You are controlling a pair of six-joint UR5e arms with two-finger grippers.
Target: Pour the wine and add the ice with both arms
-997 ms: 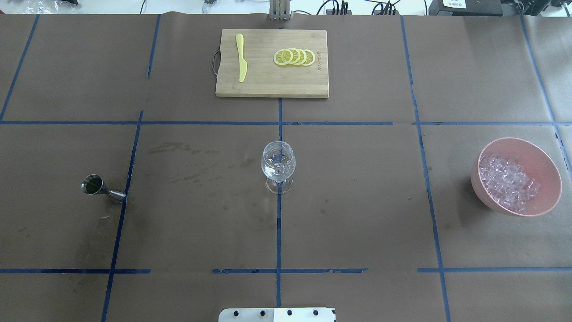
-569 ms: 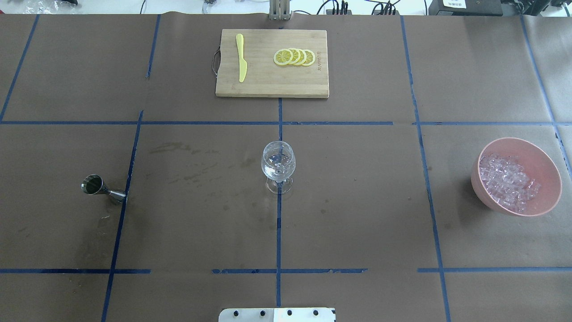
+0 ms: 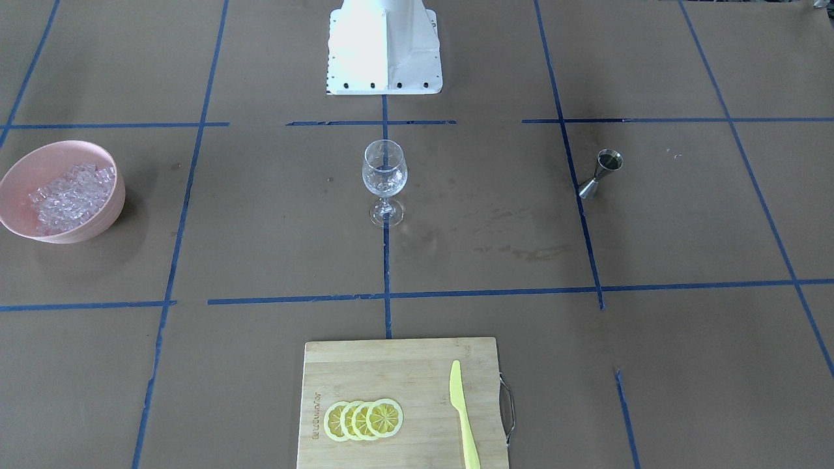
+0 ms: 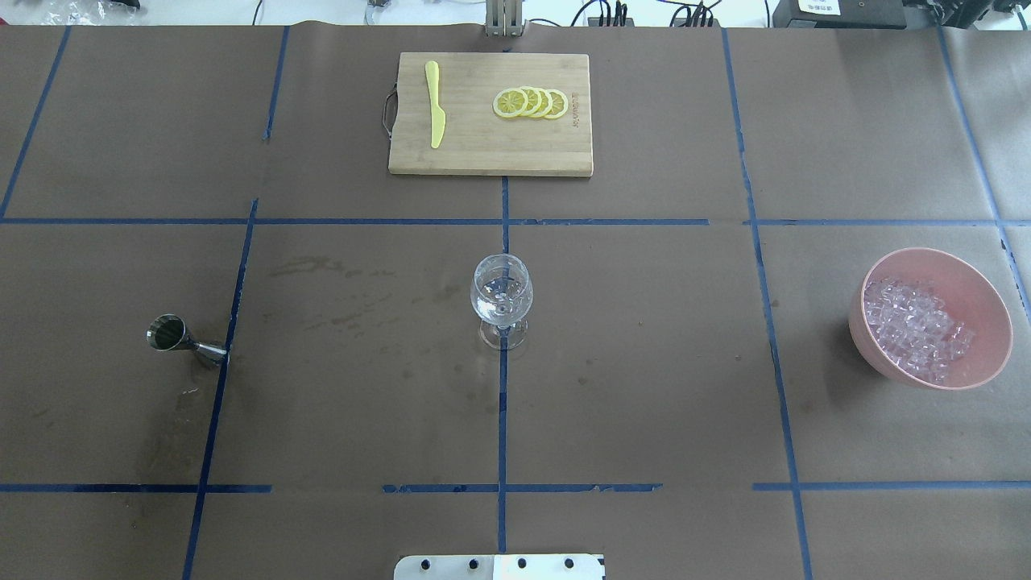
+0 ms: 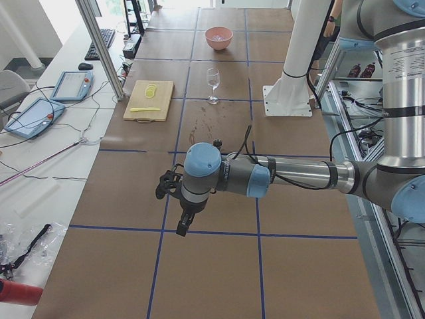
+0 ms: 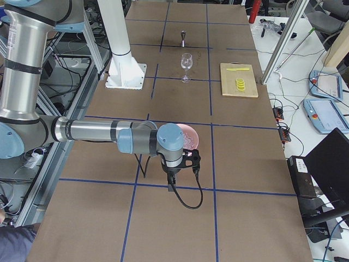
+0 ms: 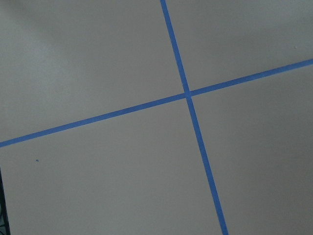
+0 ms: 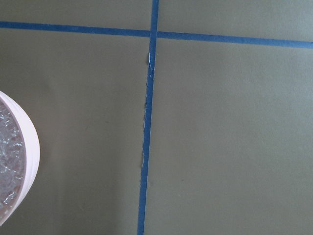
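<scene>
You have the ice (image 4: 914,326) heaped in the pink bowl (image 4: 976,288); whether the left fingers (image 5: 169,186) or right fingers (image 6: 188,160) are apart, you cannot tell

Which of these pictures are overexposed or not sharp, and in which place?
Front-facing view: the white base is blown out by glare. Right wrist view: the bowl rim is washed almost white. Left wrist view: the paper looks pale and the tape edges slightly soft. Overhead view: even light, the glass is sharp.
</scene>
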